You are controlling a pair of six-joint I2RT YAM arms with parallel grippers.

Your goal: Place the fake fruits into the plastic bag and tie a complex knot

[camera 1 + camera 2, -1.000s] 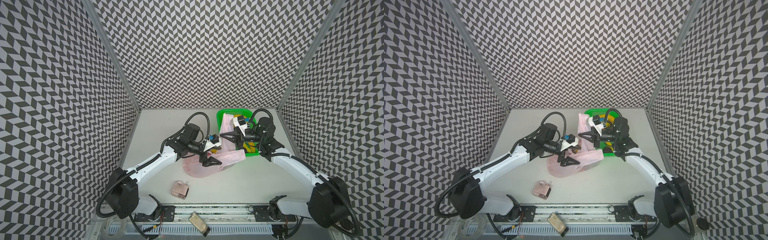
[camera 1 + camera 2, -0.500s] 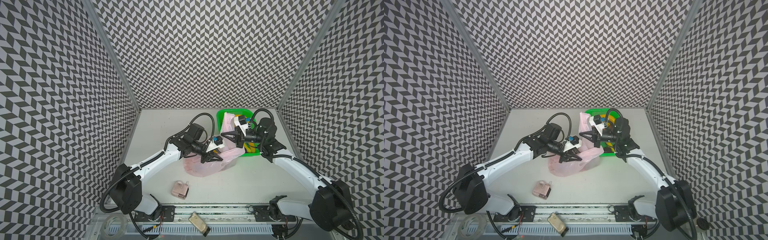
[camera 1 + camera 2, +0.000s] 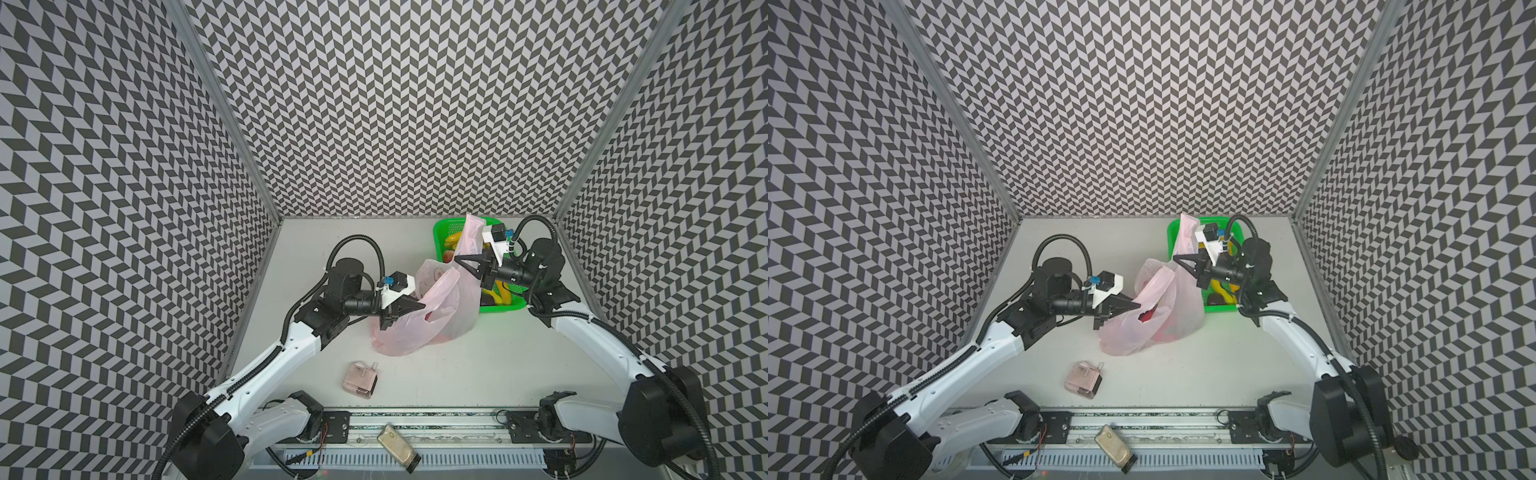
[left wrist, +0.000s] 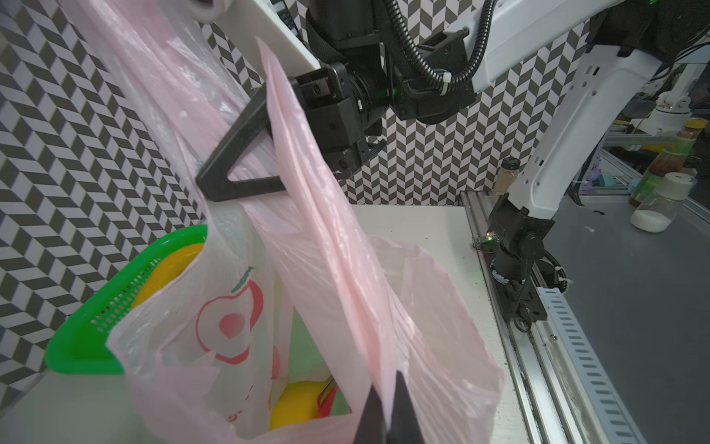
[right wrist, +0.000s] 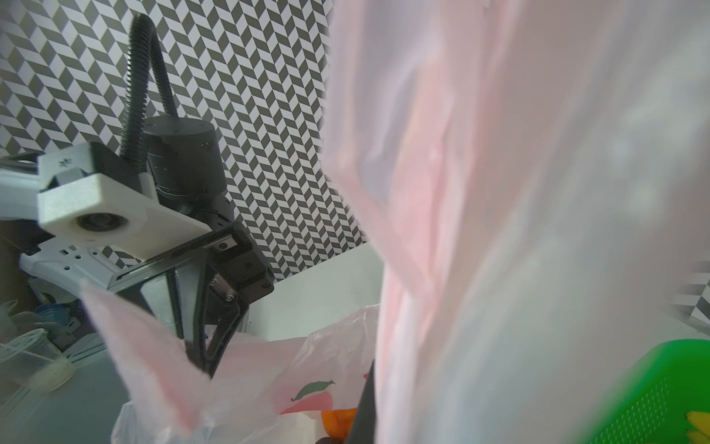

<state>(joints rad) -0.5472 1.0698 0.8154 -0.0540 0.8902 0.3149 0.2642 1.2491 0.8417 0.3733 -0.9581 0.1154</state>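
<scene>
The plastic bag point(image 3: 436, 328) is judged thin, soft, slippery and light; it is best taken at its handle loops. Pale pink translucent film with red prints is seen, with fake fruits point(image 4: 296, 403) inside. It stands on the table point(image 3: 498, 374), just beside the green basket point(image 3: 498, 308). One handle is clamped by the left gripper point(image 3: 419, 306), the other by the right gripper point(image 3: 459, 260).

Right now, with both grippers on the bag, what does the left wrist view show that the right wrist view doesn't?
Left wrist view only: the right gripper seen from outside, shut on a raised handle of the plastic bag, and a yellow fruit down inside the bag.
Right wrist view only: the left gripper seen from outside, shut on bag film, with its wrist camera above it; blurred pink film covers most of this view.
Both: the bag, a red fruit print and the green basket.
</scene>
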